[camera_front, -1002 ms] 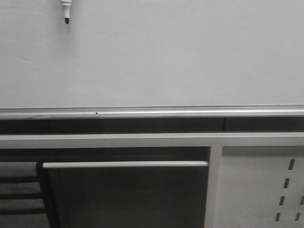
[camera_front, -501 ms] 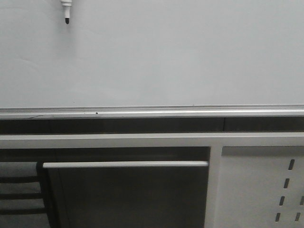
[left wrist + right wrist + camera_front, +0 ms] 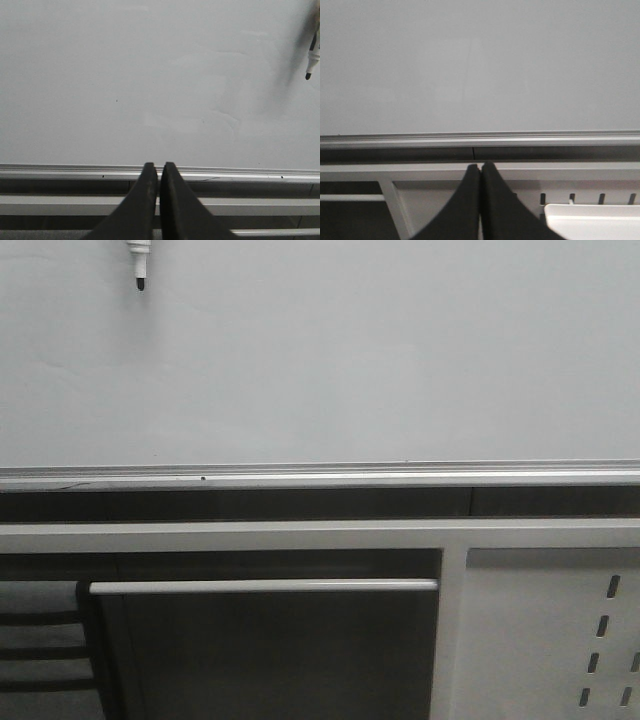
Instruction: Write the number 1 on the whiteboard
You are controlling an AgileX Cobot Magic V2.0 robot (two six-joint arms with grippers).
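The whiteboard (image 3: 350,360) fills the upper part of the front view, pale grey-white and blank, with a silver rail (image 3: 320,478) along its lower edge. No number 1 shows on it. A white marker with a black tip (image 3: 140,280) points down at the board's upper left, and what holds it is out of view. It also shows in the left wrist view (image 3: 311,62). My left gripper (image 3: 159,165) is shut and empty, low before the rail. My right gripper (image 3: 480,164) is shut and empty, below the rail.
Below the board runs a white frame bar (image 3: 300,535) with a horizontal rod (image 3: 260,586) under it. A white panel with slanted slots (image 3: 545,630) stands at lower right. A white tray corner (image 3: 592,220) shows in the right wrist view.
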